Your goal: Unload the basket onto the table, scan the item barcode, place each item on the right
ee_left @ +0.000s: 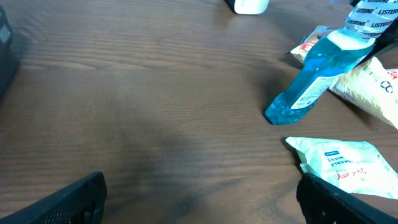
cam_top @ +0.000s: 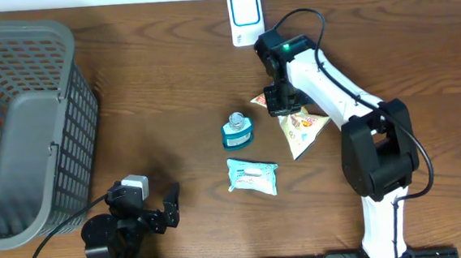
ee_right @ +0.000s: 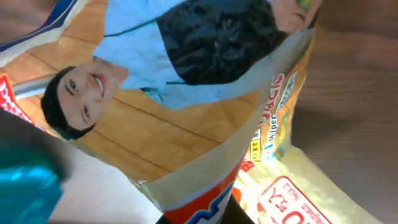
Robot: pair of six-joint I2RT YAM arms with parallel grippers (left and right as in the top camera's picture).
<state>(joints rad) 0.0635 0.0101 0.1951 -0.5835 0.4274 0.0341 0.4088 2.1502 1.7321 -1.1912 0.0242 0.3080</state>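
On the wooden table (cam_top: 154,85), the right gripper (cam_top: 281,101) sits closed on an orange-edged snack packet (cam_top: 259,101), below the white scanner (cam_top: 245,18). A cream pouch (cam_top: 300,132) lies just beside it, with a blue bottle (cam_top: 237,131) and a wipes pack (cam_top: 252,175) nearby. The left gripper (cam_top: 151,209), jaws wide, rests near the gray basket (cam_top: 84,123).

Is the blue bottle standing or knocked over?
Standing. The overhead view looks almost straight down on the bottle and its cap, and the left wrist view shows it resting on its base, neck end up.

White right arm (cam_top: 333,85), black joints, green light (cam_top: 287,46), black cable (cam_top: 308,14), left arm (cam_top: 120,230) apparently black
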